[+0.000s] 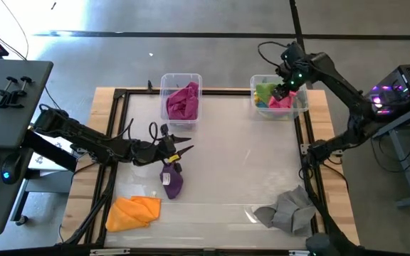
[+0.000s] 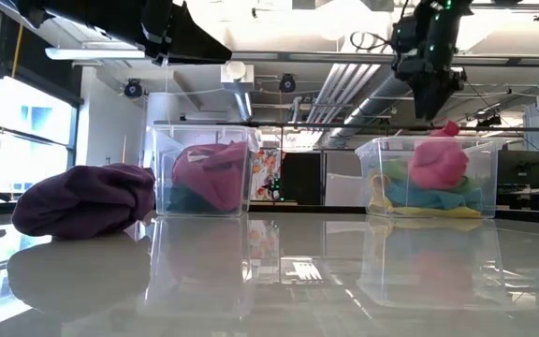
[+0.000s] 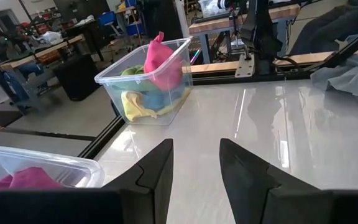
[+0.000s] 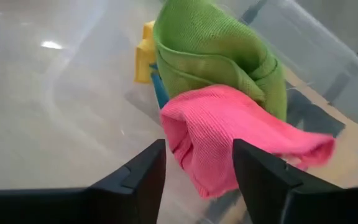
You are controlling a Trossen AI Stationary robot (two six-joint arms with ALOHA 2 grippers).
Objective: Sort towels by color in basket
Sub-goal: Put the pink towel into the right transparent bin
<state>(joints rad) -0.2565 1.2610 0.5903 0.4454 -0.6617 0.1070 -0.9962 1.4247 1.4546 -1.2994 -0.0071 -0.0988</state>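
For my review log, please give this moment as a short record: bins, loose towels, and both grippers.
left bin: magenta towel
right bin: pink towel, light green towel, yellow and blue ones under them
loose on table: purple towel, orange towel, grey towel
left gripper: open, empty, above the purple towel
right gripper: open, over the right bin

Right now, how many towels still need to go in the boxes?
Three are left on the table: the purple towel, the orange towel and the grey towel. Done: the left bin holds a magenta towel, and the right bin holds light green, yellow and blue ones. In hand: the right gripper stands open over the pink towel in that bin. The left gripper is empty, above the purple towel.
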